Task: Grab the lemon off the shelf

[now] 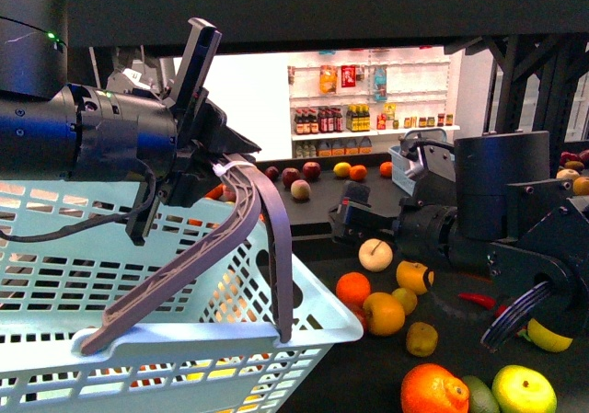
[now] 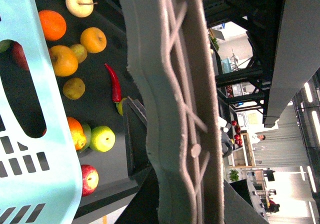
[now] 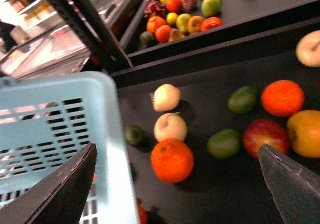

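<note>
A: Any sign of the lemon (image 1: 421, 338)?
B: Yep. Lying loose on the dark front deck of the black shelf (image 1: 365, 376), a bit right of the corner of the light blue basket (image 1: 276, 339). Just beside an orange-yellow fruit (image 1: 384, 314), with a big orange (image 1: 433, 390) nearer the camera. Clear of both pincers.
A: And the left pincer (image 1: 221, 160)?
B: Clenched on the grey basket handle (image 1: 235, 238), right at its top, with the handle raised above the basket rim. Same story in the left wrist view, with the handle running straight through the middle and the lemon down on the deck past it.
A: What about the right pincer (image 3: 177, 148)?
B: Released, with fingers (image 3: 65, 194) spread wide in the right wrist view, gripping nothing. Hanging over the deck next to the basket wall, above two pale apples (image 3: 170, 126) and some lime-green fruit (image 3: 225, 143). Can't pick out the lemon from that camera tbh.
A: Anything else close by?
B: Just a red chili (image 1: 472, 298), further right near the right arm (image 1: 502, 192). Plus other fruit (image 1: 312, 169) on the rear deck behind.
</note>
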